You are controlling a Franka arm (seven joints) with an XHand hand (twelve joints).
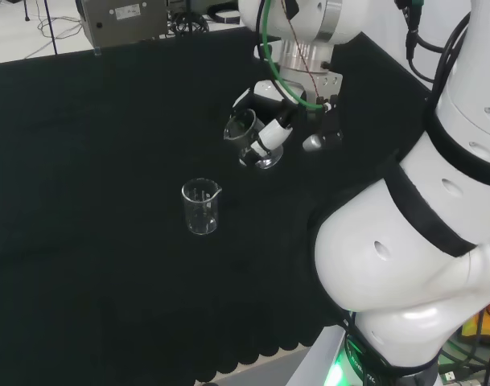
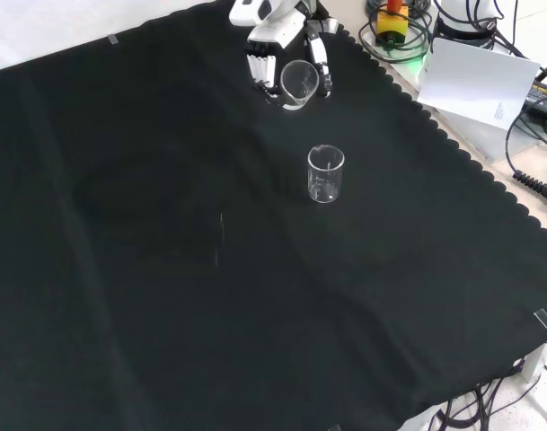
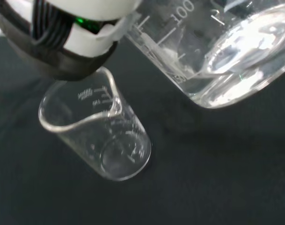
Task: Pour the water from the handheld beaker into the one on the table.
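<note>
Fingers curled round the held beaker, which we see tilted near the top centre of the front view, clear of the cloth. Hand sits upper centre in the head view. We note water pooled low in that beaker in the wrist view. Second beaker stands upright just below, centre frame, apart from the first.

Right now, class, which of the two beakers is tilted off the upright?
The held beaker, gripped by the hand above the cloth, mouth tipped sideways. The table beaker stands upright on its base.
</note>
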